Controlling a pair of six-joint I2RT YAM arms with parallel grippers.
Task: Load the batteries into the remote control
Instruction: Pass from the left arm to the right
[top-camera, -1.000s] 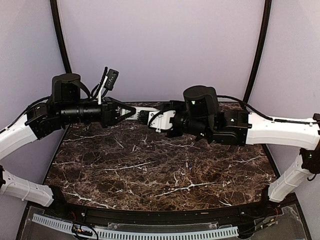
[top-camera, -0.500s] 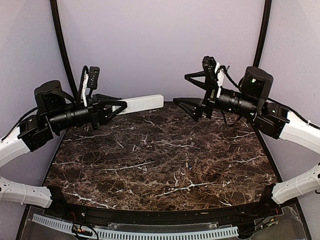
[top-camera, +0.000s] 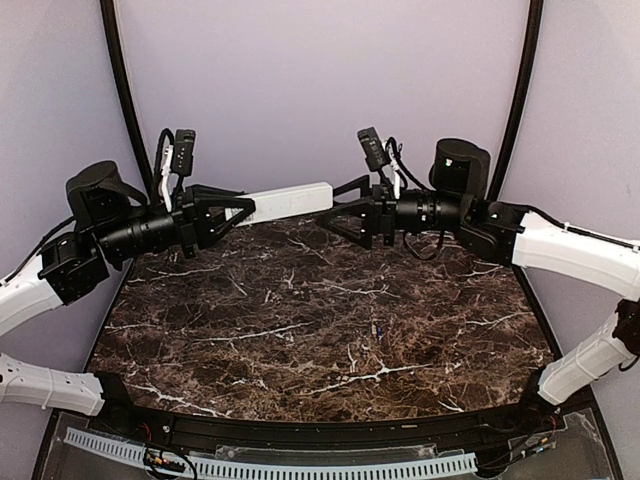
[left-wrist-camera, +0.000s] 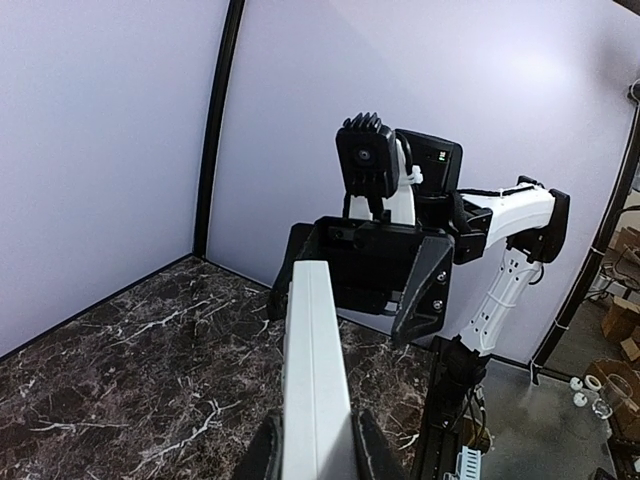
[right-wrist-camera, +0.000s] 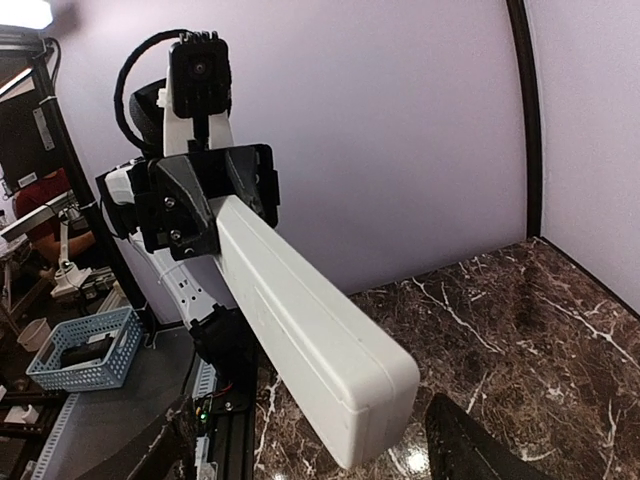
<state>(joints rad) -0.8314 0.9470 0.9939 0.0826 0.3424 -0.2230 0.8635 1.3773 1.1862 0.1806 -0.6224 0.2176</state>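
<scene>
Left gripper (top-camera: 240, 210) clamped on one end of the remote control (top-camera: 290, 202), holding it level in the air above the near edge of the marble table (top-camera: 250, 330). Right gripper (top-camera: 330, 203) faces it, fingers spread wide, with the remote's free end just at their tips; contact cannot be told.

The remote control (top-camera: 290, 203) is smooth white plastic with a soft satin sheen, while the left gripper (top-camera: 245, 212) and right gripper (top-camera: 328, 207) are matt black plastic with a faintly grainy look. The table (top-camera: 300, 330) has a polished, dark brown marble-like top veined in white that throws back glints of light. The walls (top-camera: 320, 90) are flat matt lilac, and the arm shells (top-camera: 570, 250) are smooth white plastic.
</scene>
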